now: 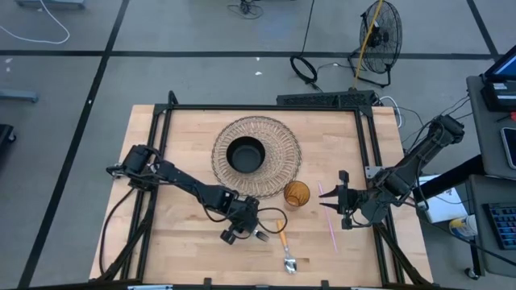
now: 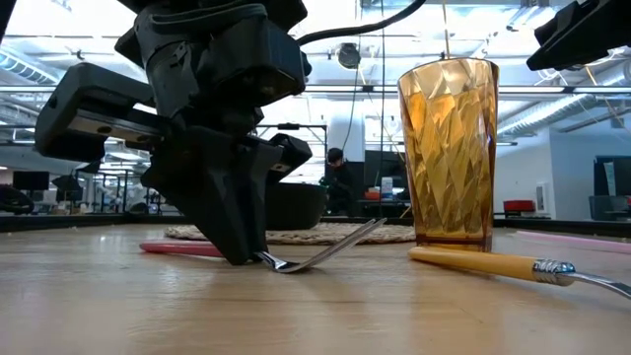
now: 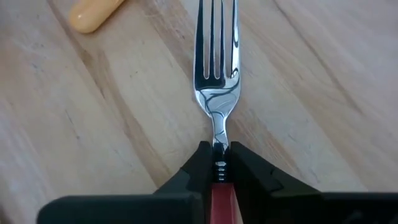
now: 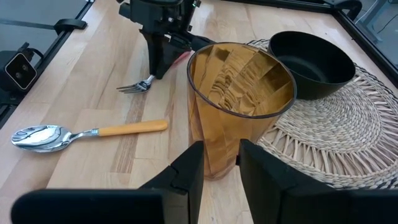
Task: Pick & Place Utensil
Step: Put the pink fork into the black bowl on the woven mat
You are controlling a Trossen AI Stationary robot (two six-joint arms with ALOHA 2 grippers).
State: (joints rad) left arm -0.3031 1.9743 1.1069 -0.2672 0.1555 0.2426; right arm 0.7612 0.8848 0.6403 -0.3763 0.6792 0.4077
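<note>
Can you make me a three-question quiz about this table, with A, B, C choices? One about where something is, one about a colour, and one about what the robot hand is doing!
1. Where is the black bowl?
A. on the round woven mat
B. inside the amber cup
C. on the floor

2. What colour is the spoon handle?
A. blue
B. yellow-orange
C. green

3. What is the left gripper doing?
A. hanging open above the cup
B. pinching the fork at its red handle, on the table
C. holding the spoon

Answers: 1 A, the high view shows the bowl in the mat's middle. 2 B, the right wrist view shows it. 3 B, the left wrist view shows both fingers tight around the fork's neck.
</note>
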